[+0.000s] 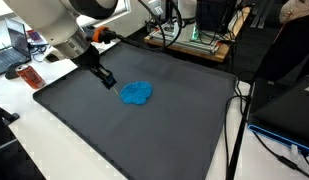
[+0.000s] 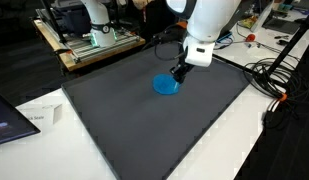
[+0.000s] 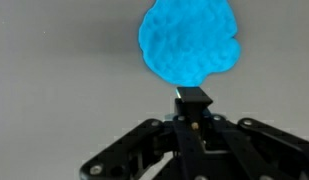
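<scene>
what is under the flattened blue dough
The flattened blue dough lies on the flat dark grey mat; anything between them is covered.

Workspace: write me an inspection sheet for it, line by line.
Surface: dark grey mat lying flat on a white table.
Job's things: flattened blue dough near the mat's middle.
Clutter: orange-red item and paper card, both off the mat.
Grippers: tool looks shut, tip at the dough's edge; contact unclear.
Cables: black cables on the table beside the mat.
Surroundings: equipment rack behind the table.
</scene>
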You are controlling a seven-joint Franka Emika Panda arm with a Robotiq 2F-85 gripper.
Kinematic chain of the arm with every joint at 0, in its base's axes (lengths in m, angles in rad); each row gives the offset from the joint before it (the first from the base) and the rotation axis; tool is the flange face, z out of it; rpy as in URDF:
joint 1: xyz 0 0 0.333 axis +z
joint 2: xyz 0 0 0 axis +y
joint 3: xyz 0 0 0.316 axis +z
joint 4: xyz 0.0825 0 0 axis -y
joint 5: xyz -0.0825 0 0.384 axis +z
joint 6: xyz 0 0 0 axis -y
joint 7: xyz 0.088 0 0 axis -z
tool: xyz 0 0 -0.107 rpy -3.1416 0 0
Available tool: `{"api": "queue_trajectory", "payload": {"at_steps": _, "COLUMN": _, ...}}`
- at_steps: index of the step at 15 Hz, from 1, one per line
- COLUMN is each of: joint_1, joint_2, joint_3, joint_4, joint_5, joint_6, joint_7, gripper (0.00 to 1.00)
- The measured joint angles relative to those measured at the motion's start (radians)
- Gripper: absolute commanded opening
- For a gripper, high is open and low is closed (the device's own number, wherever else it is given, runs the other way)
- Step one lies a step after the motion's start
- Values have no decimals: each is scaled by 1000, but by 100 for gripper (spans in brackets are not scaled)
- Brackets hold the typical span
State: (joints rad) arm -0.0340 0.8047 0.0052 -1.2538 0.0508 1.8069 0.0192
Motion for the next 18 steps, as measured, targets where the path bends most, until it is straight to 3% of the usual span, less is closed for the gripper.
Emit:
{"api": "queue_trajectory", "payload": {"at_steps": 7, "joint_1": -85, "joint_2": -25, "joint_3": 33, "joint_4": -124, "joint_5": 105, "joint_6": 118, "joint_7": -160, "gripper": 3}}
{"api": "queue_trajectory", "payload": {"at_steps": 18, "joint_1": -219, "joint_2": -216, "joint_3": 96, "joint_4": -538, "joint_5": 342, "joint_6": 479, "joint_7": -445, "gripper": 3}}
